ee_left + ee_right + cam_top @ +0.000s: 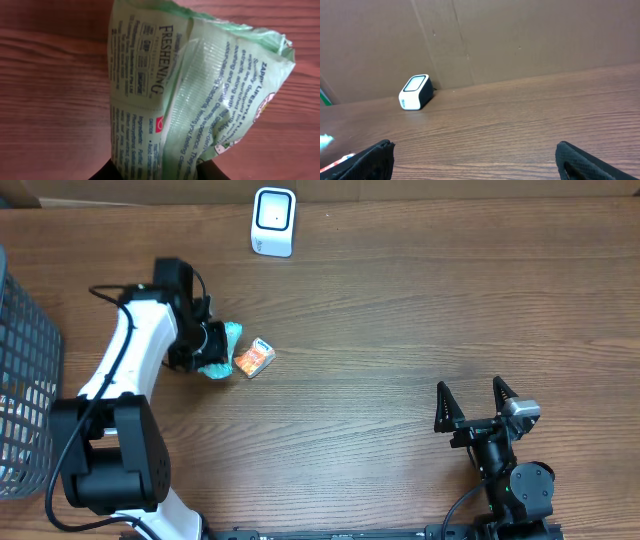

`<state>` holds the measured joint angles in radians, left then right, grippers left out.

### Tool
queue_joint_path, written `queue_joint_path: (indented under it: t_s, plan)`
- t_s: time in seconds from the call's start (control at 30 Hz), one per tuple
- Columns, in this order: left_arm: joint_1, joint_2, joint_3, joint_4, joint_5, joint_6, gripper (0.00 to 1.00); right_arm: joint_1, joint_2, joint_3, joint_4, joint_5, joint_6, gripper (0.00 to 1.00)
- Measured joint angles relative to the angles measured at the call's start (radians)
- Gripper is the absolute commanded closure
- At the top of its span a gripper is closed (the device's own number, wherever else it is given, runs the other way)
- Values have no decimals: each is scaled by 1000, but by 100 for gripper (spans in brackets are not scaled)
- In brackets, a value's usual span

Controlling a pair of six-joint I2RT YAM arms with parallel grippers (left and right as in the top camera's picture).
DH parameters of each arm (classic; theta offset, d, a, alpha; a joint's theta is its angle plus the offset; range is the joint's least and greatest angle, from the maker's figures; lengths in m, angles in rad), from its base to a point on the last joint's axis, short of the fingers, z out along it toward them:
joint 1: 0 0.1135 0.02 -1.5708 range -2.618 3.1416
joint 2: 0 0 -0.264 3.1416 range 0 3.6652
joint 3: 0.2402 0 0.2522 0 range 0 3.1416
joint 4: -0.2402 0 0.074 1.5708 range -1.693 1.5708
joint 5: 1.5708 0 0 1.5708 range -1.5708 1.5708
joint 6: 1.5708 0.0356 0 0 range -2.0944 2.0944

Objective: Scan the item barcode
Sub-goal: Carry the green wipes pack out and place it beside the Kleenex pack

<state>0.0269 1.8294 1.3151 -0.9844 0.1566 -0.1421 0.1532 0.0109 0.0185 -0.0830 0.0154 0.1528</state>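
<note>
The scan itself is not yet done, by my reading: the green wipes packet (190, 90) is in the grip of the left fingers (210, 175), which are closed on its lower end, but it sits at the left-centre of the desk (380, 310), well apart from the white scanner (273, 221) standing at the far edge. What comes next is to let go of the packet here. The left wrist view shows only printed text on the crinkled film, no barcode that I can make out, and I cannot tell whether the packet is clear of the desk. A small orange pack (254, 359) lies just beside it, and a wire basket (25, 350) stands at the left edge. The left arm reaches forward, bent at the elbow, wrist turned toward the centre. The right arm is folded low at the near right, and the right fingers (442, 405) are spread wide and empty, facing the scanner.
</note>
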Motion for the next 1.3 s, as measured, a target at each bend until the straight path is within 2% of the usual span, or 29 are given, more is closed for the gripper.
queue_joint_path:
  t_s: [0.23,0.27,0.53,0.67,1.1,1.3]
  plan:
    - [0,-1,-68,63,-5,-19,17,0,0,0,-1,0,0,0]
    - [0,-1,-68,70,-5,-20,14,0,0,0,-1,0,0,0]
    - [0,-1,-67,81,-5,-20,18,0,0,0,-1,0,0,0]
    - [0,-1,-10,21,-4,-20,20,0,0,0,-1,0,0,0]
    - [35,-6,560,-333,43,-72,22,0,0,0,0,0,0,0]
    - [116,-30,789,-380,50,-142,17,0,0,0,0,0,0,0]
